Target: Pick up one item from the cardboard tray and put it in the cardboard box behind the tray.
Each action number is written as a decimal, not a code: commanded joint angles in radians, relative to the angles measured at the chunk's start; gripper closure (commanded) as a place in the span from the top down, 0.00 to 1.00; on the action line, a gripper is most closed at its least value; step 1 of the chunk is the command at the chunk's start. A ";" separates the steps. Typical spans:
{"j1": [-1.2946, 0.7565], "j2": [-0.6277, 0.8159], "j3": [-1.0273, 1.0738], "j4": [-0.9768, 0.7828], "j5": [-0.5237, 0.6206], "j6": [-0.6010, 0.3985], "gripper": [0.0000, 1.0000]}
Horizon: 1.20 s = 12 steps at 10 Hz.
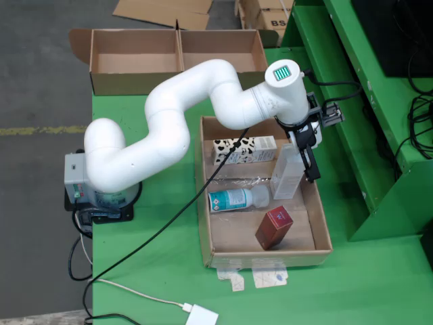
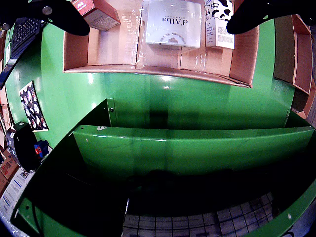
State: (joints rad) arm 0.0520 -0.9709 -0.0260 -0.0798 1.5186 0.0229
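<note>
The cardboard tray holds a cow-patterned carton, a white and teal bottle, a dark red box and a white box. My gripper is at the tray's right wall, just right of the white box. In the wrist view the gripper is open with its black fingers wide apart. The white box lies between and beyond them, with the red box and the carton to either side. The two-compartment cardboard box stands behind the tray.
A green metal frame rises along the table's right side and fills the lower wrist view. A black cable crosses the table to the arm's base. A white adapter lies at the front edge.
</note>
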 commanded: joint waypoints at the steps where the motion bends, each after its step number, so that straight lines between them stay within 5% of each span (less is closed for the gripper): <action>1: -0.003 -0.002 0.026 0.023 -0.002 -0.006 1.00; 12: 0.007 -0.019 0.026 -0.090 0.020 0.009 1.00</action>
State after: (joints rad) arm 0.0552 -1.0184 -0.0260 -0.1532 1.5354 0.0276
